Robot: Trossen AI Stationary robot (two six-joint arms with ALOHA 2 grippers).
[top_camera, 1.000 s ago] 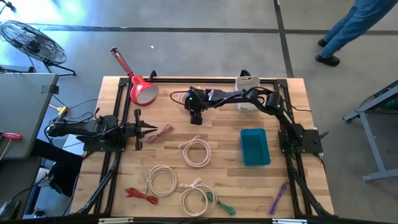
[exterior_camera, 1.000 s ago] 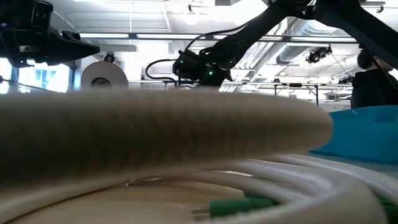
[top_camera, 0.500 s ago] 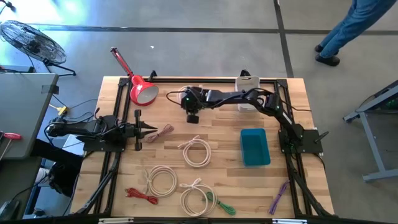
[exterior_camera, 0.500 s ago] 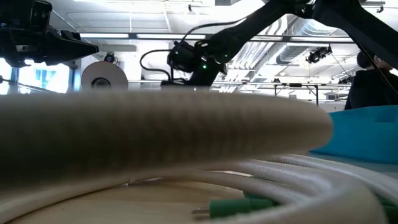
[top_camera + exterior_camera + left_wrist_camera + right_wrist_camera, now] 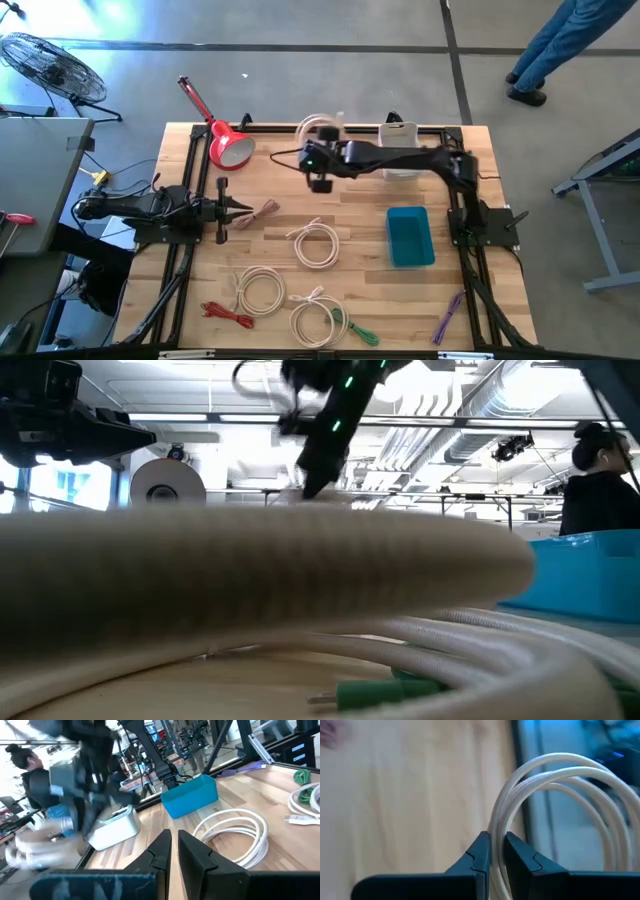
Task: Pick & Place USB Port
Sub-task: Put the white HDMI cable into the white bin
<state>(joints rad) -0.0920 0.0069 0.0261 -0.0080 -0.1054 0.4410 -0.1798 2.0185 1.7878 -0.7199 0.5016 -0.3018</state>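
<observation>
My right gripper [image 5: 496, 841] is over the far middle of the table, slanting down and shut on a white coiled USB cable [image 5: 320, 127]. The coil [image 5: 555, 795] loops out past the fingertips. It also shows blurred in the left wrist view as a white coil [image 5: 27, 851] under my right arm. My left gripper [image 5: 245, 208] waits level at the table's left side, shut on nothing. Just past its tips a small pink cable [image 5: 263, 211] lies on the wood. My right gripper pinches a few strands of the white coil [image 5: 496, 857] between its two fingers, at one spot on the coil's rim. The fingers slant down from above. The rest of the coil stands out beyond the fingertips, lifted clear of the table.
A blue bin [image 5: 409, 236] stands right of centre and a white box [image 5: 398, 150] at the far edge. White coils [image 5: 317, 243] [image 5: 260, 292] [image 5: 315, 322] lie near the middle and front, with red [image 5: 228, 315], green [image 5: 357, 331] and purple [image 5: 447, 318] cables. A red lamp [image 5: 226, 143] is far left.
My right gripper has risen from low over the table and tipped up from steeply downward to slanting. The white coil, hidden under the gripper before, has come up with it and now hangs clear by the table's far edge.
</observation>
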